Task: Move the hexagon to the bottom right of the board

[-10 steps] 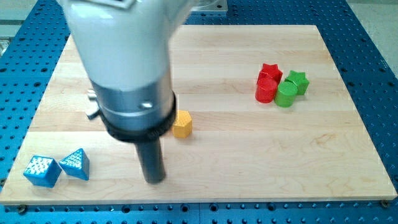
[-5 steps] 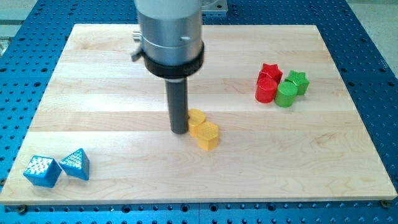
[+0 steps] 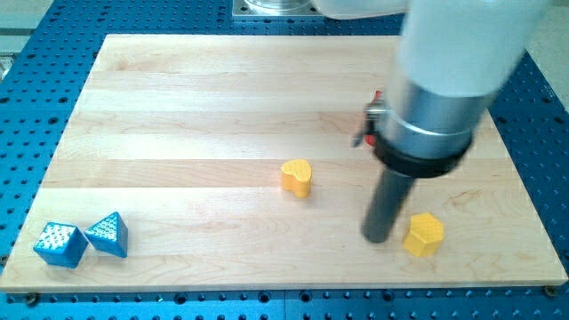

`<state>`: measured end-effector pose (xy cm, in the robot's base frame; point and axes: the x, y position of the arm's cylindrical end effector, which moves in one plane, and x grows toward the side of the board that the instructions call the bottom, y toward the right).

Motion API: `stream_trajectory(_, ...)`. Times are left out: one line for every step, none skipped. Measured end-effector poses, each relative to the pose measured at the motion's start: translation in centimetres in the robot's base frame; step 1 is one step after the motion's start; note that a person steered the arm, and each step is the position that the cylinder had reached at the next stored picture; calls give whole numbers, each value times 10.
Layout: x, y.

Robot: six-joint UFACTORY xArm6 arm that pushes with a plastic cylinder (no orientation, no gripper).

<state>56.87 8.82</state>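
The yellow hexagon [image 3: 424,234] lies near the view's bottom right of the wooden board [image 3: 178,107]. My tip [image 3: 378,238] rests on the board just to the hexagon's left, close to it or touching it. A yellow heart-shaped block [image 3: 297,176] sits near the board's middle, apart from the tip. The arm's wide body covers the right part of the board above the tip.
A blue cube-like block [image 3: 59,244] and a blue triangular block [image 3: 107,235] sit at the view's bottom left. A sliver of red [image 3: 377,96] shows at the arm's left edge; the red and green blocks are otherwise hidden behind it.
My tip swept from the board's middle to the view's bottom right. The yellow hexagon moved right and down with it. The yellow heart stayed near the middle. The arm now hides the red and green blocks.
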Motion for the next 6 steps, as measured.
stream_trajectory(20,-9)
stream_trajectory(19,24)
stream_trajectory(17,74)
stream_trajectory(18,63)
stream_trajectory(22,-50)
stream_trajectory(3,-129)
